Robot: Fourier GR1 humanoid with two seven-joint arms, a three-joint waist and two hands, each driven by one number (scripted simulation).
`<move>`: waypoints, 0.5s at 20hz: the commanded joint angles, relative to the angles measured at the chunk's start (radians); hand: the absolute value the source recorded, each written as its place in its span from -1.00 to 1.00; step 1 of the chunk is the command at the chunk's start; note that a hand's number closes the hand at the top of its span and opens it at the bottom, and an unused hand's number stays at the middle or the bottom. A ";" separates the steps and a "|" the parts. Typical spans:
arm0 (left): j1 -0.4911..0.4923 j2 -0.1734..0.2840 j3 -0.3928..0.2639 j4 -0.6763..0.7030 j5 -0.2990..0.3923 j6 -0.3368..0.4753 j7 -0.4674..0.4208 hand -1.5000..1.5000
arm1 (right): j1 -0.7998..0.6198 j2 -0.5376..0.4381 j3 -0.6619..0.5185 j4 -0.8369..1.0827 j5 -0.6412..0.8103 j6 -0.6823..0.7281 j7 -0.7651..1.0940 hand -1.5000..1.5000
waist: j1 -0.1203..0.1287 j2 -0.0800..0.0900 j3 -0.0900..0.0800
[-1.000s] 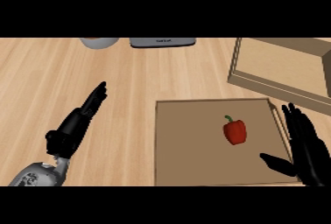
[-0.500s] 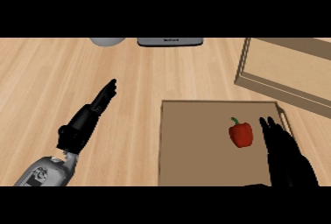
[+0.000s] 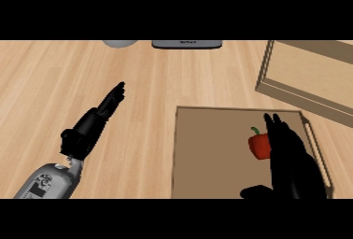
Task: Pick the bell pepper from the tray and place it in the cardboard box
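Observation:
A red bell pepper [image 3: 259, 145] with a green stem lies on the brown tray [image 3: 210, 154] at the lower right. My right hand [image 3: 291, 161] is open, fingers straight, right beside the pepper on its right and covering its right edge; the thumb sticks out to the left near the tray's front. The open cardboard box [image 3: 314, 74] stands at the upper right, behind the tray. My left hand [image 3: 93, 126] rests open over the bare wood at the left, fingers pointing up and away.
A grey appliance [image 3: 187, 44] and a pale round object [image 3: 121, 43] sit at the far edge of the wooden counter [image 3: 138, 79]. Bare wood lies between the tray and the left arm.
My right hand has moved left from the tray's right rim until it sits against the pepper. The view shifted slightly; the left hand stays as it was.

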 commanded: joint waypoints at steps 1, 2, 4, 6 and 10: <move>0.030 -0.024 -0.004 -0.014 -0.037 -0.009 -0.012 0.00 | -0.021 0.061 0.004 0.057 0.032 0.064 0.097 -1.00 | 0.003 0.001 0.001; 0.033 -0.027 -0.008 -0.016 -0.038 -0.005 -0.009 0.00 | -0.105 0.068 -0.087 0.135 -0.024 0.094 0.074 -1.00 | 0.009 0.002 0.001; 0.023 -0.060 -0.019 -0.017 -0.066 0.016 -0.002 0.00 | 0.008 0.073 -0.007 0.105 0.037 0.061 0.079 -1.00 | 0.000 0.000 0.001; -0.069 -0.038 0.042 0.013 -0.039 -0.020 0.064 0.00 | -0.044 0.076 -0.073 0.200 0.015 0.058 0.025 -1.00 | 0.001 0.002 0.002; -0.011 -0.066 0.078 0.072 -0.056 -0.088 -0.034 0.00 | -0.041 0.081 -0.136 0.202 0.025 0.053 -0.036 -1.00 | -0.001 0.001 0.001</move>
